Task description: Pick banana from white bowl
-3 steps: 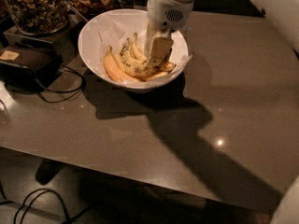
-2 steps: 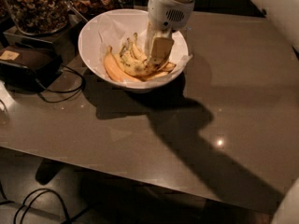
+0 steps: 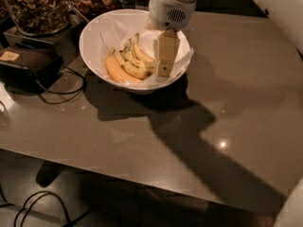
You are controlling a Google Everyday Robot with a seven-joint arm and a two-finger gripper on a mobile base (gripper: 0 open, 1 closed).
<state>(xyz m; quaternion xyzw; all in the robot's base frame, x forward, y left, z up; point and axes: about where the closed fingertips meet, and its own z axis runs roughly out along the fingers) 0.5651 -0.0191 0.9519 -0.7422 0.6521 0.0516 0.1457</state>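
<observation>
The white bowl [image 3: 94, 37], lined with white paper, stands at the back left of the table. Several bananas lie in it. A smooth orange-tinted one [image 3: 118, 72] is at the front. Yellow ones [image 3: 135, 66] lie behind it and run to the right under my gripper. I cannot tell the long speckled banana apart from these, and its right part is hidden by the gripper. My gripper [image 3: 164, 69] points down into the right half of the bowl, right at the bananas' ends. I cannot tell whether it touches them.
Glass jars of nuts [image 3: 35, 6] stand behind the bowl on the left. A dark box [image 3: 26, 65] with black cables [image 3: 71, 86] lies left of the bowl. The brown table [image 3: 227, 93] extends to the right and front. More cables [image 3: 38, 207] lie on the floor.
</observation>
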